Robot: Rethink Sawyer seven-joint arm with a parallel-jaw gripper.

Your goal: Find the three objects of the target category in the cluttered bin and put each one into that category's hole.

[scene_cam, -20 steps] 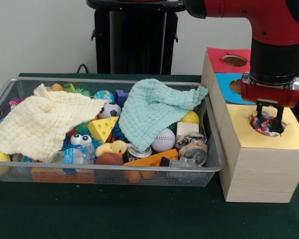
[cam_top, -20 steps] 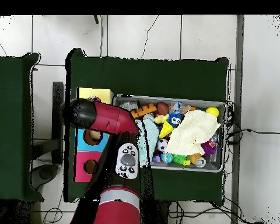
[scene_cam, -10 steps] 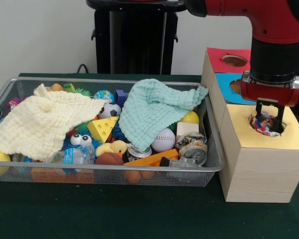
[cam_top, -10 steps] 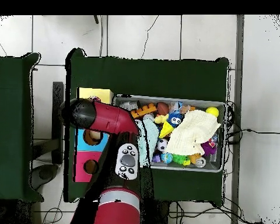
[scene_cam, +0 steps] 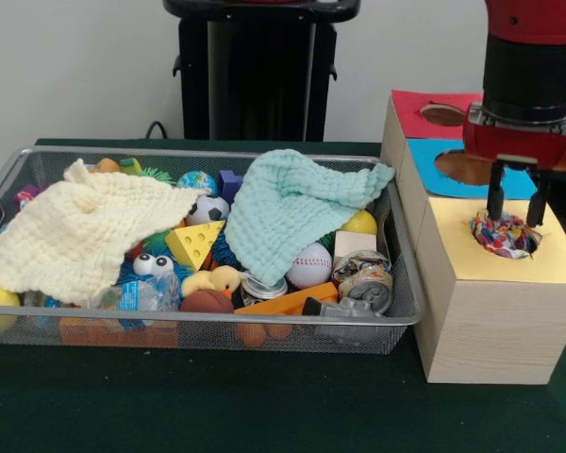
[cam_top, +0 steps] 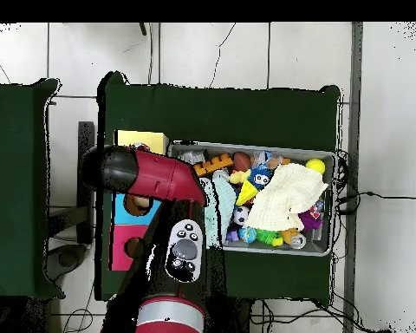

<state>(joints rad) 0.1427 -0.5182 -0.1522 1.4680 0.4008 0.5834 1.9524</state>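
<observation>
A crumpled colourful wrapper (scene_cam: 506, 236) lies in the round hole of the yellow-topped box section (scene_cam: 547, 262). My gripper (scene_cam: 516, 217) hangs just above it, open, its two black fingers (scene_cam: 496, 193) apart with nothing between them. In the overhead view the red arm (cam_top: 155, 173) covers the gripper and that hole; only a corner of the yellow top (cam_top: 142, 140) shows. The wire bin (scene_cam: 217, 330) holds a crushed can (scene_cam: 368, 281) at its front right, beside a baseball (scene_cam: 310, 265).
Behind the yellow section are a blue top with a hole (scene_cam: 464, 167) and a red top with a hole (scene_cam: 443, 114). A pale yellow cloth (scene_cam: 75, 231) and a mint cloth (scene_cam: 297, 203) cover much of the bin's toys, but not the cheese wedge (scene_cam: 194, 243) between them.
My gripper has risen out of the yellow hole. The wrapper stays in the hole.
</observation>
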